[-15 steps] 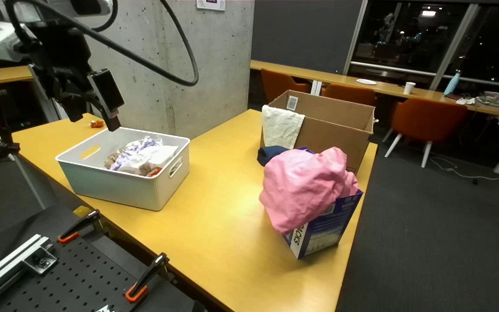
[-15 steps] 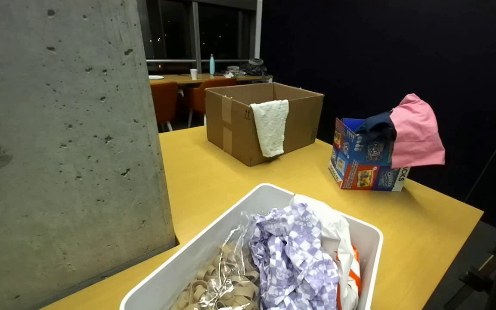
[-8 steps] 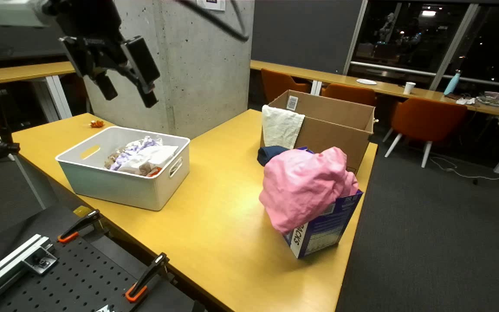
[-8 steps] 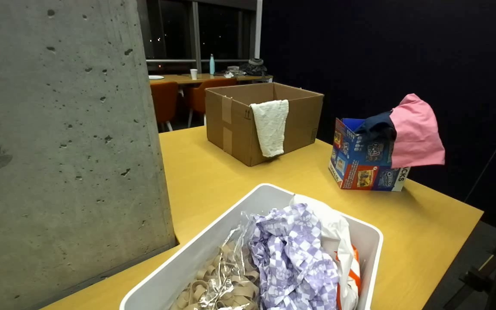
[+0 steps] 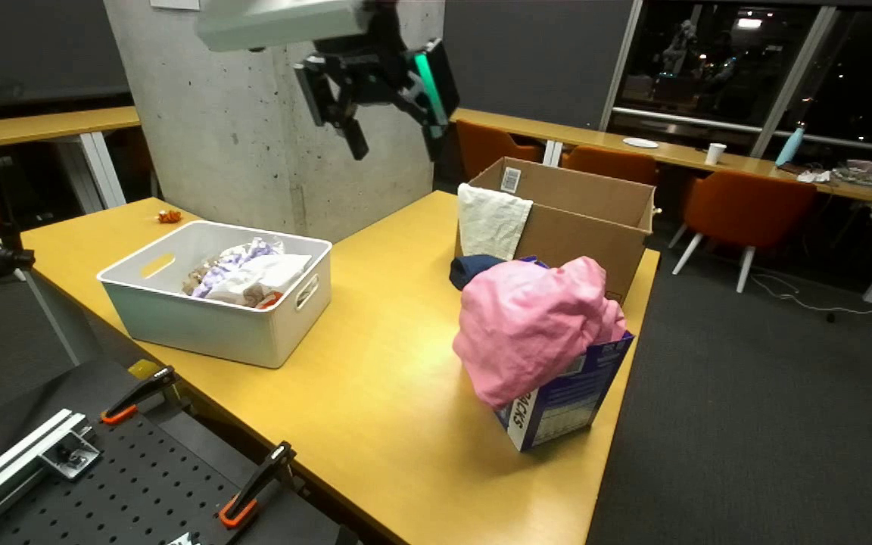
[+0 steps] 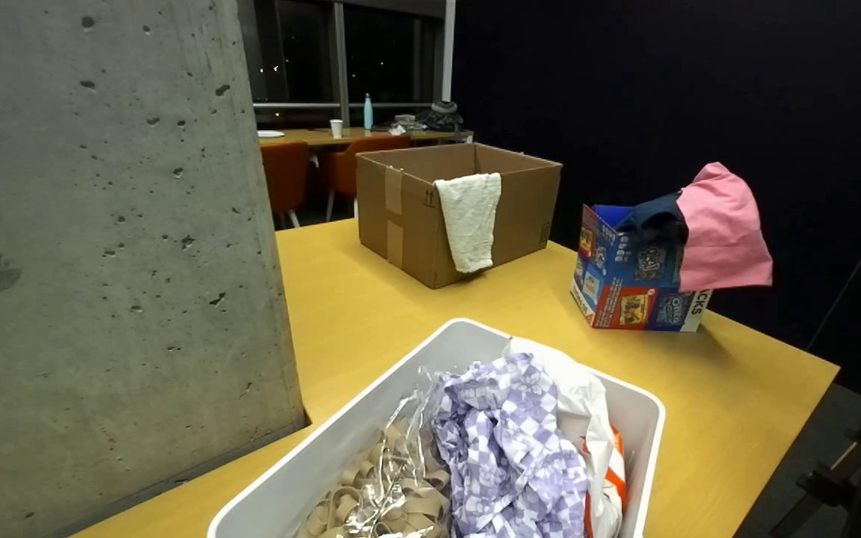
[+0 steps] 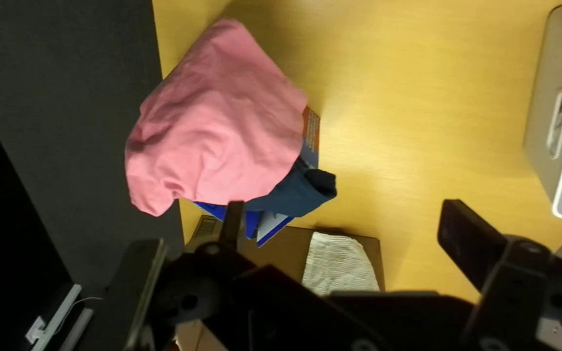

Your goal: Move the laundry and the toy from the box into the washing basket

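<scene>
- Laundry (image 5: 534, 329) (pink, draped over the blue box (image 5: 574, 405)): likely light, limp; pinch a raised fold above the box.
- Gripper (image 5: 397, 148): spread wide, empty.

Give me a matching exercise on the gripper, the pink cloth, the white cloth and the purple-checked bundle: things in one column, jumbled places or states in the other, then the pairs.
1. gripper
2. pink cloth
3. white cloth
4. purple-checked bundle

A. hanging over one side of the brown box
B. lying inside the white-grey tub
C. open, in the air
D. draped over the blue carton

Pairs: 1-C; 2-D; 3-A; 4-B
</scene>
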Controlling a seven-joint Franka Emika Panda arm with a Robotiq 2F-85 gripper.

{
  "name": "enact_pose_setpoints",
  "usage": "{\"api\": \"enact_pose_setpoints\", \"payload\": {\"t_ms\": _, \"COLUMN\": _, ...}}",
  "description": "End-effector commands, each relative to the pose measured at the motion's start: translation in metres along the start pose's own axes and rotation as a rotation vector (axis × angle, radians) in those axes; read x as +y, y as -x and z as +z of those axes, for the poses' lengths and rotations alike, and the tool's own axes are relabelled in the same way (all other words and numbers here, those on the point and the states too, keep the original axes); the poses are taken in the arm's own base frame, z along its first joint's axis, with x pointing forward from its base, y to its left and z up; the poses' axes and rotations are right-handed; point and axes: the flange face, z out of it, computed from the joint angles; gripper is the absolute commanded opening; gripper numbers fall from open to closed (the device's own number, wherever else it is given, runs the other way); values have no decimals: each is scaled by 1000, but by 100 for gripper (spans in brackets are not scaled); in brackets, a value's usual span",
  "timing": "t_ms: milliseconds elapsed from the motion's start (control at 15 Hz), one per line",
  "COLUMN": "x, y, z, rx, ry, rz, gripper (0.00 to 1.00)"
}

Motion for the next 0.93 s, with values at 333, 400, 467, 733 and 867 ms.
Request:
{"api": "enact_pose_setpoints", "payload": {"t_ms": 333, "x": 94, "y": -54, "z": 105, "rx": -3, "ry": -54, "rz": 71, "gripper": 100}}
{"api": "enact_pose_setpoints", "payload": {"t_ms": 400, "x": 101, "y": -57, "z": 115, "rx": -6, "ry": -66, "rz": 81, "gripper": 100}}
{"api": "enact_pose_setpoints", "payload": {"t_ms": 467, "x": 108, "y": -59, "z": 130, "rx": -19, "ry": -80, "rz": 97, "gripper": 100}}
{"api": "enact_pose_setpoints", "payload": {"t_ms": 733, "x": 135, "y": -60, "z": 185, "rx": -71, "ry": -99, "rz": 155, "gripper": 100}}
{"api": "enact_pose_setpoints", "payload": {"t_ms": 867, "x": 148, "y": -59, "z": 208, "rx": -107, "ry": -110, "rz": 171, "gripper": 100}}
